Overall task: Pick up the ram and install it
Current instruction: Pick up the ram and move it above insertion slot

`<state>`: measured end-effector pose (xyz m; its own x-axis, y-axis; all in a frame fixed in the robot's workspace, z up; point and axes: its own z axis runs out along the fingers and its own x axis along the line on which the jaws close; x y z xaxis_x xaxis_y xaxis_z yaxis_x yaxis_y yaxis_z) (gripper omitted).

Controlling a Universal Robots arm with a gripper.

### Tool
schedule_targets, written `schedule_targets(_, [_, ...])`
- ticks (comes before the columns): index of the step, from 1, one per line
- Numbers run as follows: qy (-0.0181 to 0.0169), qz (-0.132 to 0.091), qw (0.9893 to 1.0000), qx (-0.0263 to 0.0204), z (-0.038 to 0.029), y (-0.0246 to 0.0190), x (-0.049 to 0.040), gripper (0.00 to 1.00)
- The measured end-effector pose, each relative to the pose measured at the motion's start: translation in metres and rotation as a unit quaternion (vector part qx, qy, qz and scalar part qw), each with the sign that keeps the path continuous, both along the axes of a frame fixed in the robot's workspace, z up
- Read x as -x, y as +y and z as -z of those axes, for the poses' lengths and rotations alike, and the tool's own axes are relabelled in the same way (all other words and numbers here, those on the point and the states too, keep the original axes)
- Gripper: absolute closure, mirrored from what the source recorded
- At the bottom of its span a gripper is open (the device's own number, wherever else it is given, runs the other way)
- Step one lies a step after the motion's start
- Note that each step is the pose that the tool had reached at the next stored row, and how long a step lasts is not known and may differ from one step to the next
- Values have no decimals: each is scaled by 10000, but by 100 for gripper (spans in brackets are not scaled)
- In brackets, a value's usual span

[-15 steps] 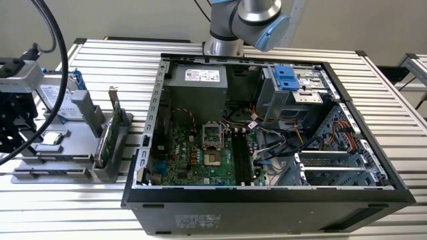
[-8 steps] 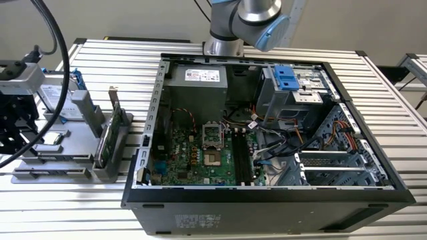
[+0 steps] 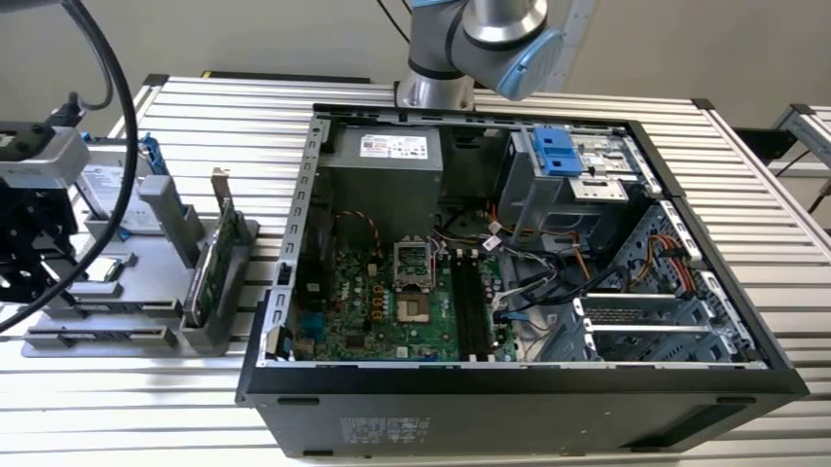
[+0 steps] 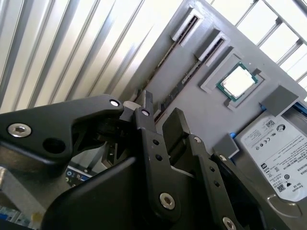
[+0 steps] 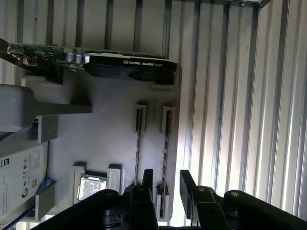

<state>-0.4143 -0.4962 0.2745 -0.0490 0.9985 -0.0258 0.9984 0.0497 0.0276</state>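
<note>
Two ram sticks stand on edge in parallel slots of a grey holder (image 5: 110, 120). One ram (image 5: 164, 158) runs between my fingers; the other (image 5: 138, 143) lies just outside one fingertip (image 5: 147, 178). My gripper (image 5: 166, 178) hangs over the holder's end, open, its black fingers straddling that stick with a gap on each side. In the second wrist view the gripper (image 4: 160, 110) sits over the same ram (image 4: 184, 79). In the exterior view the gripper (image 3: 37, 277) is at the far left over the holder (image 3: 130, 292).
On the holder also sit a green card (image 5: 96, 60), a processor chip (image 5: 91, 187) and a hard drive (image 5: 19, 177). The open computer case (image 3: 279, 292) lies to the exterior view's right, its motherboard memory slots (image 3: 470, 302) exposed. Everything rests on a slatted metal table (image 3: 727, 165).
</note>
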Motion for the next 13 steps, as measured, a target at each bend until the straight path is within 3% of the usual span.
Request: schedule_targets(13, [0, 0, 10000, 0, 31, 0, 0, 0])
